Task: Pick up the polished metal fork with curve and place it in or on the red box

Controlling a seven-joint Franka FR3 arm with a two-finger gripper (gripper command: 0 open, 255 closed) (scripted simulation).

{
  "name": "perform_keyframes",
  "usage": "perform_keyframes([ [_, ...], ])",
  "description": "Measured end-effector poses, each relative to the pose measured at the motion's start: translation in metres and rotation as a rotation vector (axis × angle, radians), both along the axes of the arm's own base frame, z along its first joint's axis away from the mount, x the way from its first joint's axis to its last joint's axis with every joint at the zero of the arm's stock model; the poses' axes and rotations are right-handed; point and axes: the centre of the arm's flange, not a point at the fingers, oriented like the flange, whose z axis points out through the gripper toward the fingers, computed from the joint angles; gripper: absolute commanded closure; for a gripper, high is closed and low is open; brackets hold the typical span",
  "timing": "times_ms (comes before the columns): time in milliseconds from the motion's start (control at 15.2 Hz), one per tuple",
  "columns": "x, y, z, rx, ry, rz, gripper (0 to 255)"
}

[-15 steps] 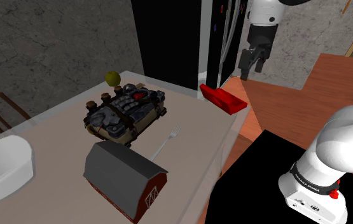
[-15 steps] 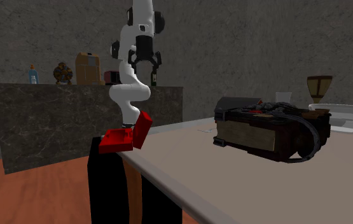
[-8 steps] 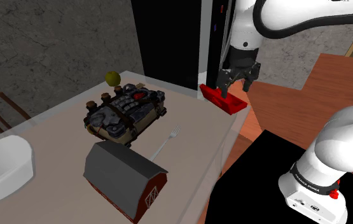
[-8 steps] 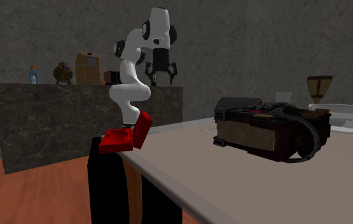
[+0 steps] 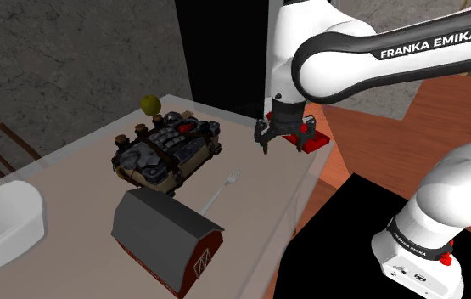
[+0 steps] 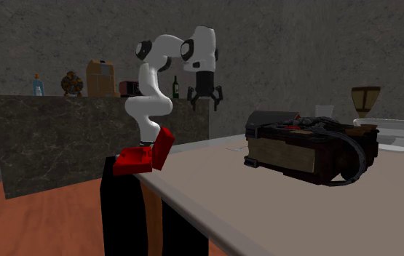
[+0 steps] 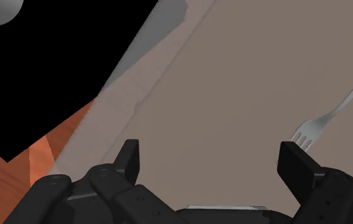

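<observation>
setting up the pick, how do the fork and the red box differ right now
The fork is pale grey, thin and long; the red box is red and blocky. The fork lies flat mid-table beside the barn-shaped toy; the red box sits at the table's corner, lid raised. Both rest on the table, neither held.

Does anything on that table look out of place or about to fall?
Yes: the red box sits at a corner of the table, with part of it jutting past the edge. Nothing looks spilled or broken.
</observation>
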Motion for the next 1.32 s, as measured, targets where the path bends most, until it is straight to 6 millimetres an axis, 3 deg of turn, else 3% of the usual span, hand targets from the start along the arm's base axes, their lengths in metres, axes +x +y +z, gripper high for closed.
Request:
perform_keyframes([
  [726, 0.087, 0.089, -0.08, -0.025, -0.026, -0.47, 0],
  [990, 0.12, 0.102, -0.107, -0.03, -0.034, -0.616, 0],
  [1320, 0.125, 0.101, -0.134, -0.03, -0.038, -0.638, 0],
])
